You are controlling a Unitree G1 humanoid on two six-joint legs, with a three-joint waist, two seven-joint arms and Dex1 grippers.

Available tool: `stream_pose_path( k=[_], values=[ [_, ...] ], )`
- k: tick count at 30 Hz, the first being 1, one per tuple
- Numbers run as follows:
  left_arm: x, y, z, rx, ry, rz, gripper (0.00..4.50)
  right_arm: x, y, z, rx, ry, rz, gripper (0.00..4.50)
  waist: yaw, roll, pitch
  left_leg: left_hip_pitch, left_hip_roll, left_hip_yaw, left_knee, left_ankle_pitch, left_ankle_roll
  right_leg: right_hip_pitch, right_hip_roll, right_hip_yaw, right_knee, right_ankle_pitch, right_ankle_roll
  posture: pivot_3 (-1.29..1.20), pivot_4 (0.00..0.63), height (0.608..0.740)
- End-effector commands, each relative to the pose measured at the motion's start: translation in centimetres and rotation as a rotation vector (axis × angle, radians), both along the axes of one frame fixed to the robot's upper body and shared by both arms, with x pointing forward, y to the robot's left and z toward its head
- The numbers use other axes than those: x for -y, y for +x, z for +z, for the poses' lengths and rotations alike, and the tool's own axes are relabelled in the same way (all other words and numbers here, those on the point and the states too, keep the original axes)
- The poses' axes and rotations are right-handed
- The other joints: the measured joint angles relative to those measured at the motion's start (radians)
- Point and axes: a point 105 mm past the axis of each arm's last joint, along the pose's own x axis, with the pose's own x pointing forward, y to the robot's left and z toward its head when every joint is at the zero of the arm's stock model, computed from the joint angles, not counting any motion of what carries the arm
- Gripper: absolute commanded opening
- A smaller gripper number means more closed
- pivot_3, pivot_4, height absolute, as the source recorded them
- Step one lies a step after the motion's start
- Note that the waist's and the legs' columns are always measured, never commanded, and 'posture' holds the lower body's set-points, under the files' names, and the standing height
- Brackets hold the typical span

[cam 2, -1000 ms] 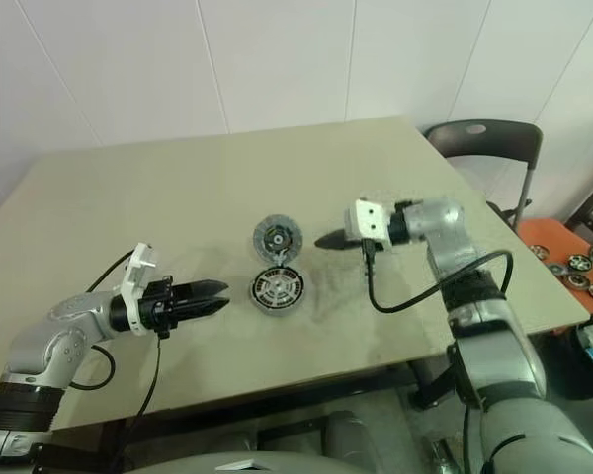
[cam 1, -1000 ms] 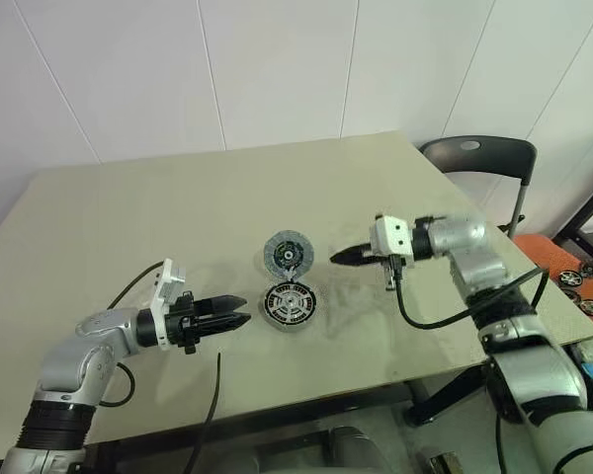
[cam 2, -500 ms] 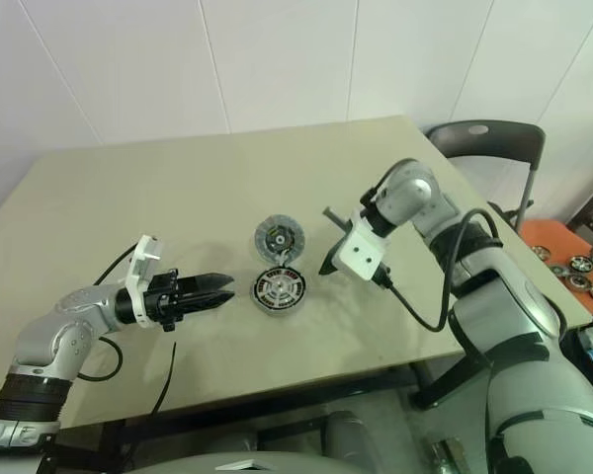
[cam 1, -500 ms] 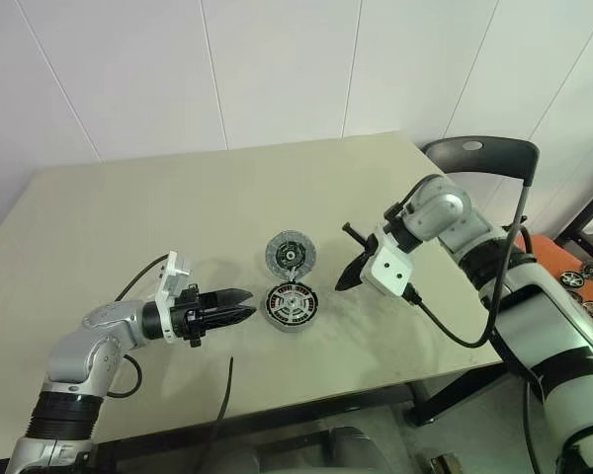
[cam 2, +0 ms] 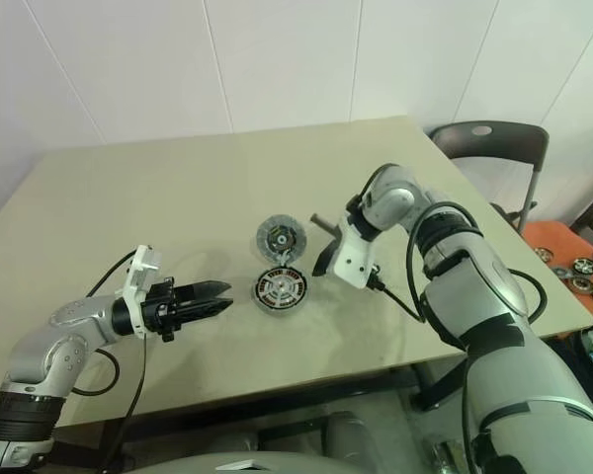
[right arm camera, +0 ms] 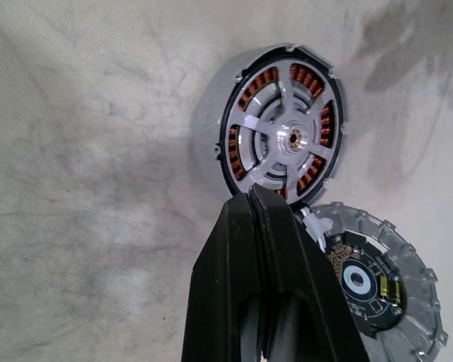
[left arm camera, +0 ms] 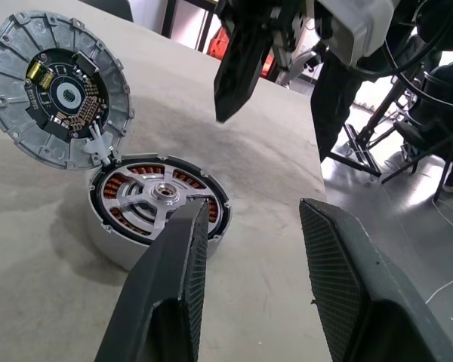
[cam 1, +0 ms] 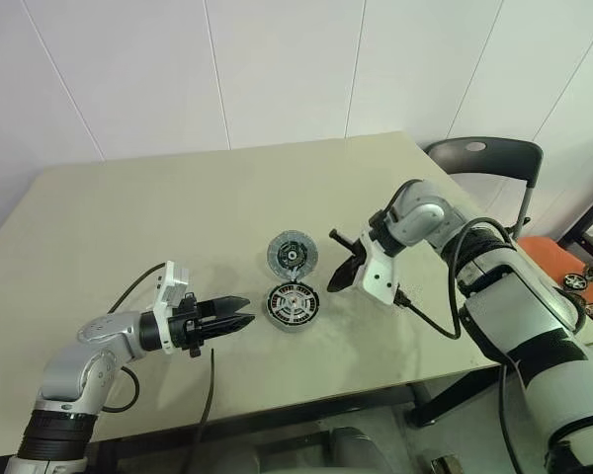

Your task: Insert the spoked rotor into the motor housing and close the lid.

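The motor housing [cam 1: 293, 304] stands mid-table, its copper windings ringed by a dark rim. The silver spoked rotor [right arm camera: 287, 139] sits inside it. The grey-blue lid [cam 1: 292, 254] lies open just behind, joined to the housing's rim, with its black centre facing up. My left gripper [cam 1: 249, 309] is level and a little left of the housing, pointing at it, open with nothing between its fingers [left arm camera: 174, 294]. My right gripper [cam 1: 338, 279] is shut and empty. It tilts down toward the table just right of the housing, without touching it.
A dark chair [cam 1: 479, 158] stands behind the table's right corner. An orange tray [cam 1: 585, 286] with several round parts sits off the table at the far right. Black cables hang from both wrists. The table's front edge [cam 1: 306, 410] is near.
My right gripper has rolled and tipped from level to pointing down and left, sinking closer to the housing's right side. The left gripper has stayed in place.
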Motion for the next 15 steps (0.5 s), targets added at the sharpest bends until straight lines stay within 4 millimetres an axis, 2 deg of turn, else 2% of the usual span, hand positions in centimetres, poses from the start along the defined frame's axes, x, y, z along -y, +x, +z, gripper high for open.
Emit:
stream_pose_path(
  k=[1,3,7,12,15],
  values=[
    [-0.2,0.1,1.5,0.062,-0.012,0.003,2.08,-0.5,0.3,0.9,0.052,0.036,0.023,0.18,0.0,0.0,0.0,0.0,0.0,0.0,0.0,0.0,0.0,0.0,0.0,0.0,0.0,0.0,0.0,0.0,0.0,0.74],
    [-0.3,0.1,1.5,0.063,-0.012,0.004,2.09,-0.7,0.3,0.6,0.055,0.039,0.024,0.56,-0.001,0.0,0.0,0.0,0.0,0.0,0.0,0.0,0.0,0.0,0.0,0.0,0.0,0.0,0.0,0.0,0.0,0.74],
    [-0.3,0.1,1.5,0.063,-0.012,0.003,2.09,-1.4,1.0,0.7,0.091,0.085,-0.01,1.87,-0.001,0.0,0.0,0.001,0.0,0.0,0.0,0.0,0.0,0.0,0.001,0.0,0.001,0.0,0.0,0.0,0.0,0.74],
    [-0.2,0.0,1.5,0.063,-0.011,-0.005,2.09,-1.0,1.5,-0.8,0.118,0.018,-0.04,1.87,-0.001,0.0,0.0,0.001,-0.001,0.001,0.0,0.0,0.0,0.0,0.001,0.001,0.001,0.0,-0.001,0.0,0.0,0.74],
    [-0.3,0.1,1.7,0.065,-0.007,-0.004,2.09,-1.8,1.4,-1.0,0.127,0.024,-0.012,1.87,-0.002,0.0,0.0,0.0,-0.001,0.001,0.0,0.0,0.0,0.0,0.001,0.001,0.001,0.0,-0.001,0.0,0.0,0.74]
  ],
)
